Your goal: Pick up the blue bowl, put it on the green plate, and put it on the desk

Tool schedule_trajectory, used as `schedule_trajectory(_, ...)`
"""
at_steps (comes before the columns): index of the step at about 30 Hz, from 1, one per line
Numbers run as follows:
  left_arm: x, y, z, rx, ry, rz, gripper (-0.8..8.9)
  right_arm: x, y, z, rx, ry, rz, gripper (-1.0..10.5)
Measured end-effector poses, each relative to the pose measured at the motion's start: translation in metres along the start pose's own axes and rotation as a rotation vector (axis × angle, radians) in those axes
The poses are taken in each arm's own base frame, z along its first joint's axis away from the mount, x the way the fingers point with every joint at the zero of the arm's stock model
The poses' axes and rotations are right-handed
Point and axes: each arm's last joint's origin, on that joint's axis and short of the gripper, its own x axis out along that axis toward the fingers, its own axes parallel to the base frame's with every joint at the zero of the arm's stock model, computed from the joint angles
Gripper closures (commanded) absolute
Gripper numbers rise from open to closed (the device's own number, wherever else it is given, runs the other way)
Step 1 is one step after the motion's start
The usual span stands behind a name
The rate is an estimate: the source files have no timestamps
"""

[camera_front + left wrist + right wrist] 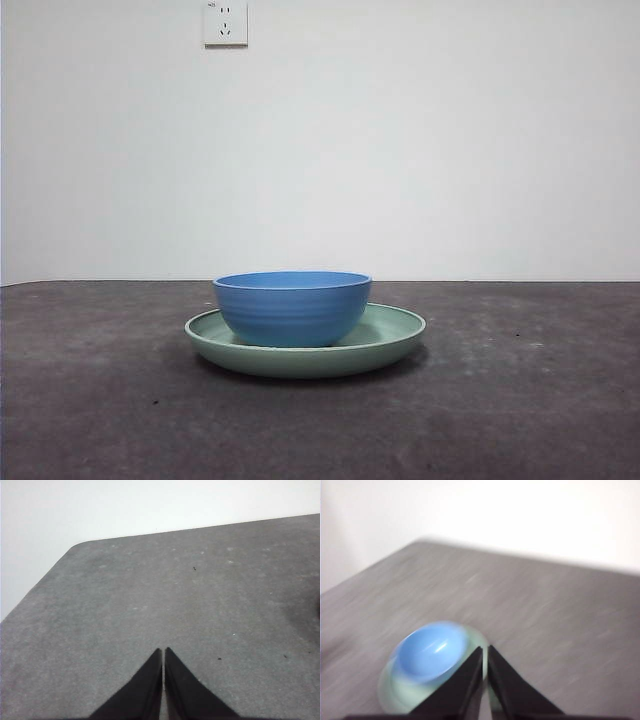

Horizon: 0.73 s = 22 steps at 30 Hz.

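Observation:
The blue bowl (292, 307) stands upright inside the green plate (395, 340), a little left of the plate's centre, on the desk (520, 400). Neither arm shows in the front view. The right wrist view is blurred; there the blue bowl (431, 651) sits in the green plate (407, 692), and my right gripper (485, 651) hangs shut and empty above and beside them, its tips over the plate's edge. My left gripper (163, 652) is shut on nothing, over bare desk (200, 595), with bowl and plate out of its view.
A white wall with a power socket (225, 22) stands behind the desk. In the left wrist view the desk's rounded corner (80, 545) and far edge show against the wall.

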Motion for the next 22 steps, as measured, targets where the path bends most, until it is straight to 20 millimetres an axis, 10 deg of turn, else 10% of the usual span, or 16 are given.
schedule_trajectory(10,0.000,0.000,0.000,0.000,0.000,0.000,8.05,0.002,-0.029,-0.083,-0.054,-0.263,-0.369,9.4)
schedule_trajectory(22,0.000,0.000,0.000,0.000,0.000,0.000,8.05,0.016,-0.040,-0.148,-0.039,-0.240,-0.421,9.4)
